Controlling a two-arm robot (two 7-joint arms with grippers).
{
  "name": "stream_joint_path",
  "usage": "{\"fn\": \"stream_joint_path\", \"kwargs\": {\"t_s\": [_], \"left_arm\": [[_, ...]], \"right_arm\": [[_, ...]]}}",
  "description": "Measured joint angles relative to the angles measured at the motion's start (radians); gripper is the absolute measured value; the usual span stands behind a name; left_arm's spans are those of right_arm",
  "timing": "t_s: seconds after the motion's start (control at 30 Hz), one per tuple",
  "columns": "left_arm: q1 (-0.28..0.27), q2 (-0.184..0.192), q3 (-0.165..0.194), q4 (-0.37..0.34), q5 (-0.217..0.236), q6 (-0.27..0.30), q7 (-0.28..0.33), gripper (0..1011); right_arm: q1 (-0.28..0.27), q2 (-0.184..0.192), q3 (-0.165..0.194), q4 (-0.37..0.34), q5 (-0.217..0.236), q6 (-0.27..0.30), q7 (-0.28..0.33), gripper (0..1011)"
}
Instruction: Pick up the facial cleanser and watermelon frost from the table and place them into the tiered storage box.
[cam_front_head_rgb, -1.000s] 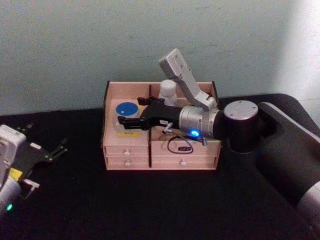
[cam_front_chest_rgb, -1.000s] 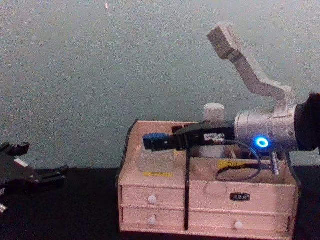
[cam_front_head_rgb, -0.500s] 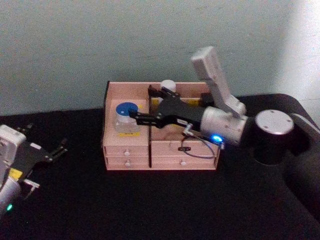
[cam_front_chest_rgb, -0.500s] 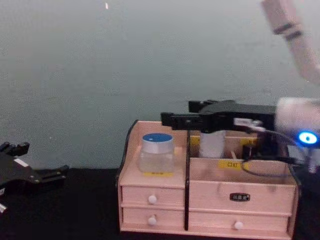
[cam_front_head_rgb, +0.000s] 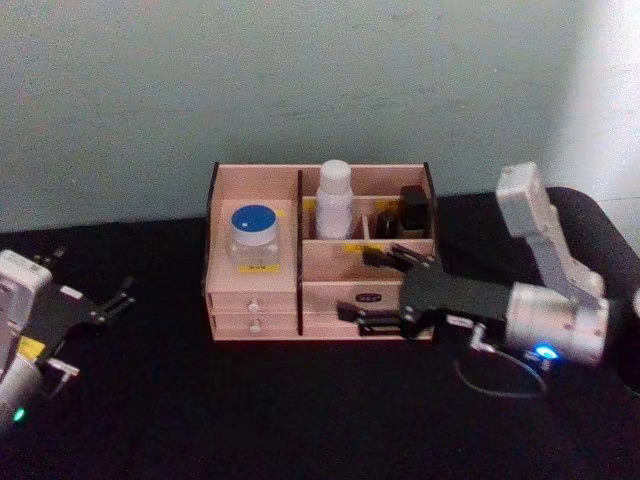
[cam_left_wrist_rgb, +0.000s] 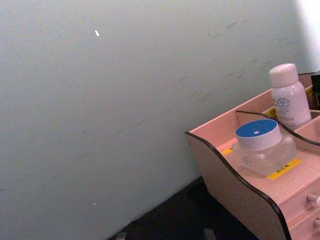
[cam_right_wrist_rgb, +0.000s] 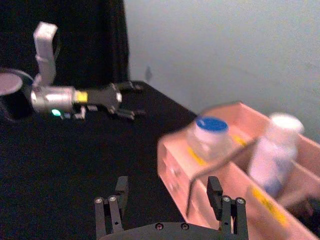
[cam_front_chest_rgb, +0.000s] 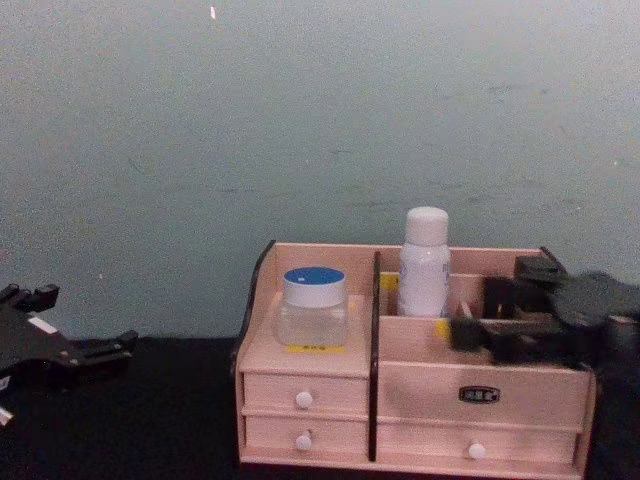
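- Since a second ago the right end effector (cam_front_head_rgb: 378, 290) has drawn back from over the tiered storage box (cam_front_head_rgb: 255, 305) to its front right, fingers spread and empty.
- Inside the box stand a blue-lidded jar (cam_front_head_rgb: 252, 236), left compartment, and a white bottle (cam_front_head_rgb: 333, 200), rear middle.
- Left end effector (cam_front_head_rgb: 105, 303) sits parked at the tabletop's (cam_front_head_rgb: 250, 410) left, open.
- Placing looks finished; next is retracting clear.
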Motion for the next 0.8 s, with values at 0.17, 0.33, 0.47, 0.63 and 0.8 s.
{"fn": "stream_joint_path", "kwargs": {"t_s": [0.17, 0.33, 0.47, 0.63, 0.8], "left_arm": [[0.0, 0.0, 0.0, 0.0, 0.0, 0.0, 0.0, 1001], [0.0, 0.0, 0.0, 0.0, 0.0, 0.0, 0.0, 1001], [0.0, 0.0, 0.0, 0.0, 0.0, 0.0, 0.0, 1001], [0.0, 0.0, 0.0, 0.0, 0.0, 0.0, 0.0, 1001], [0.0, 0.0, 0.0, 0.0, 0.0, 0.0, 0.0, 1001]], "right_arm": [[-0.062, 0.055, 0.033, -0.044, 0.007, 0.005, -0.073, 1002], [-0.123, 0.069, 0.1, -0.072, 0.003, 0.007, -0.221, 1003], [-0.163, 0.043, 0.168, -0.089, -0.014, 0.021, -0.375, 1002], [-0.192, -0.022, 0.241, -0.099, -0.065, 0.034, -0.592, 1002], [-0.194, -0.081, 0.237, -0.084, -0.183, 0.033, -0.764, 1002]]}}
